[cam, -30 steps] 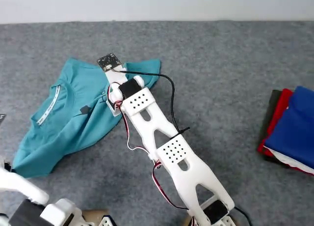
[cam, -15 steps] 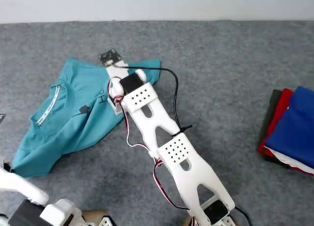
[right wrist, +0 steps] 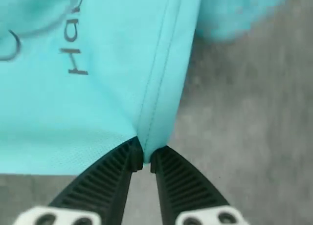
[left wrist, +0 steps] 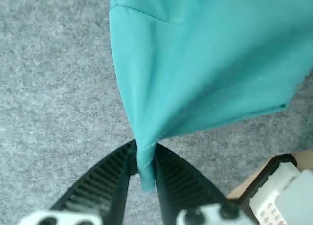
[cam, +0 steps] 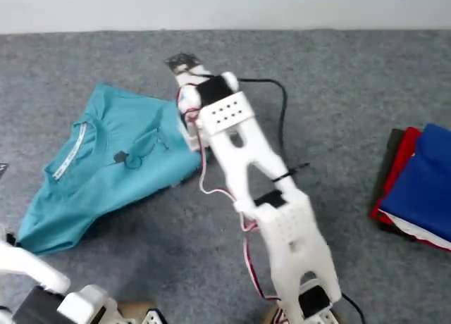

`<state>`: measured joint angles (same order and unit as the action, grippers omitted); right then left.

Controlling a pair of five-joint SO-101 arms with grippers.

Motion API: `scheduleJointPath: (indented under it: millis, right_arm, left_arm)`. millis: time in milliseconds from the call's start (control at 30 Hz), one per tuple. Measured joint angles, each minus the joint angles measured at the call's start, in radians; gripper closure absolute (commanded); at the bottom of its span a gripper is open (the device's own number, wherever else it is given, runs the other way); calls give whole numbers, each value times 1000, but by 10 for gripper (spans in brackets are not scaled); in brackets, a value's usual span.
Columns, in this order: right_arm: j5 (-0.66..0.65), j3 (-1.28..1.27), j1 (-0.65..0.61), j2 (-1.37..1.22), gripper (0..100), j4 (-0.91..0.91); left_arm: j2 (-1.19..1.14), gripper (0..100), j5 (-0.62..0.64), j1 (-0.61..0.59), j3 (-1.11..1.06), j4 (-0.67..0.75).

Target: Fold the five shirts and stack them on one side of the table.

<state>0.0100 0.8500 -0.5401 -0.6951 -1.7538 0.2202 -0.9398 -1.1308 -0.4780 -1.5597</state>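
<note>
The teal shirt (cam: 106, 169) lies rumpled at nine o'clock on the table (cam: 317, 91). It looks soft, light and limp, best held at hems. The left fingers (left wrist: 115, 178) pinch one edge and the right fingers (right wrist: 110, 178) pinch a seam. The folded shirts (cam: 416, 183) sit at three o'clock.

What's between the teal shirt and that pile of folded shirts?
In the high view, a white robot arm with its black cable stands there; the rest is bare grey table.
</note>
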Motion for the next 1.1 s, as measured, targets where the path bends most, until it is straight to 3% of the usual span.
scheduleJointPath:
  millis: [167, 333, 567, 767, 1100]
  right_arm:
    - [-2, -368, 77, 224, 991, 0]
    - [0, -552, 117, 278, 991, 0]
    - [-3, -715, 117, 279, 991, 6]
    - [-3, -804, 92, 293, 991, -2]
    - [-3, -816, 35, 313, 991, -2]
  left_arm:
    - [0, 987, -3, 2, -2, 0]
    - [0, 987, -3, 2, -2, 0]
    - [17, 987, -3, 2, -2, 0]
    - [172, 987, -3, 6, -2, -3]
    - [282, 987, -3, 43, -94, -3]
